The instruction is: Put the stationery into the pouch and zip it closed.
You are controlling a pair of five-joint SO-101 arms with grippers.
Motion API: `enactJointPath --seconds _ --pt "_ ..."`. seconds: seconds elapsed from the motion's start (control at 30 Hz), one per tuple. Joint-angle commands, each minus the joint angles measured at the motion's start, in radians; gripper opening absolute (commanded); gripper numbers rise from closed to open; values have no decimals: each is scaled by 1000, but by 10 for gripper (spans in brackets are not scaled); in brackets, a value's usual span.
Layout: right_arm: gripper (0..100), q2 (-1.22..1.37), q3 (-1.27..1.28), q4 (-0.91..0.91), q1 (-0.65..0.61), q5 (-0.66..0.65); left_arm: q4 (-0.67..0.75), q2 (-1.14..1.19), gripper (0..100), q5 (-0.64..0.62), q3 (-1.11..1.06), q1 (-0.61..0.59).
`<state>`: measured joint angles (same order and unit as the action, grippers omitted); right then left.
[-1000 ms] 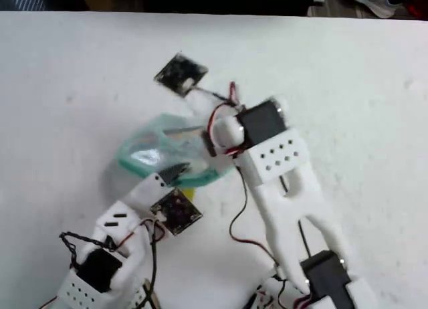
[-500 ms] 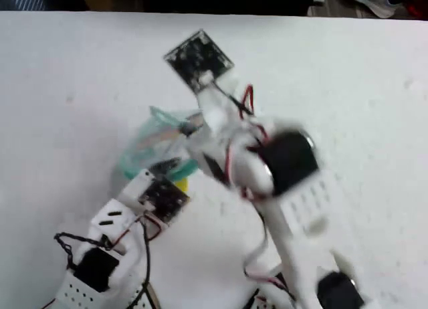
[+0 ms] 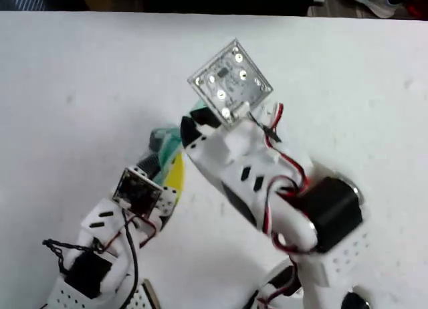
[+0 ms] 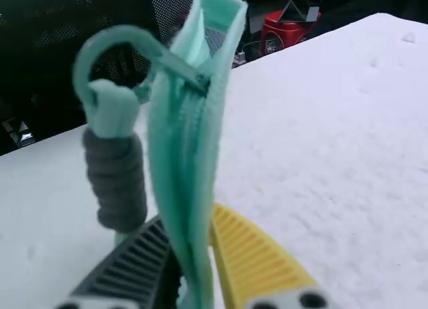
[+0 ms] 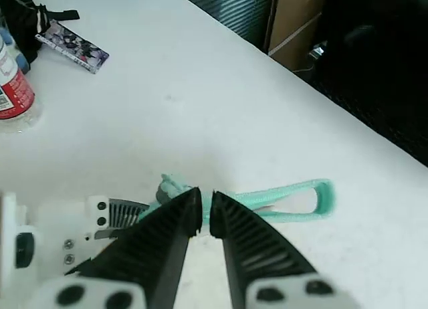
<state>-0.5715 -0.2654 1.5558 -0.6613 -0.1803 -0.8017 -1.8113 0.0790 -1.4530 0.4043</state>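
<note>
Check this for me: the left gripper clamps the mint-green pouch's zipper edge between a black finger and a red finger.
One slip: the left gripper clamps the pouch by its zipper edge between a black finger and a yellow finger, not a red one. The left wrist view shows it.

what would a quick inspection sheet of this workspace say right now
surface: white table, lightly textured top
job's things: teal pouch held up edge-on, zip running along the edge; its loop beside the right tool
clutter: bottle and a printed card at a far corner
grippers: left tool shut on the pouch; right tool at the loop's near end
cables: red and black wires loose on the arms
surroundings: dark room, red object beyond the table
</note>
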Motion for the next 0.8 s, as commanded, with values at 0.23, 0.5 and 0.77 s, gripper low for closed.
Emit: enactJointPath --seconds 0.23,0.5,0.77 --pt "84 31 -31 -51 -44 -95 29 -12 22 6 20 -7" --pt "245 252 -180 114 -170 -233 34 -12 22 68 -14 -7" --pt "194 326 -229 170 -185 -347 31 -12 22 71 -14 -13"
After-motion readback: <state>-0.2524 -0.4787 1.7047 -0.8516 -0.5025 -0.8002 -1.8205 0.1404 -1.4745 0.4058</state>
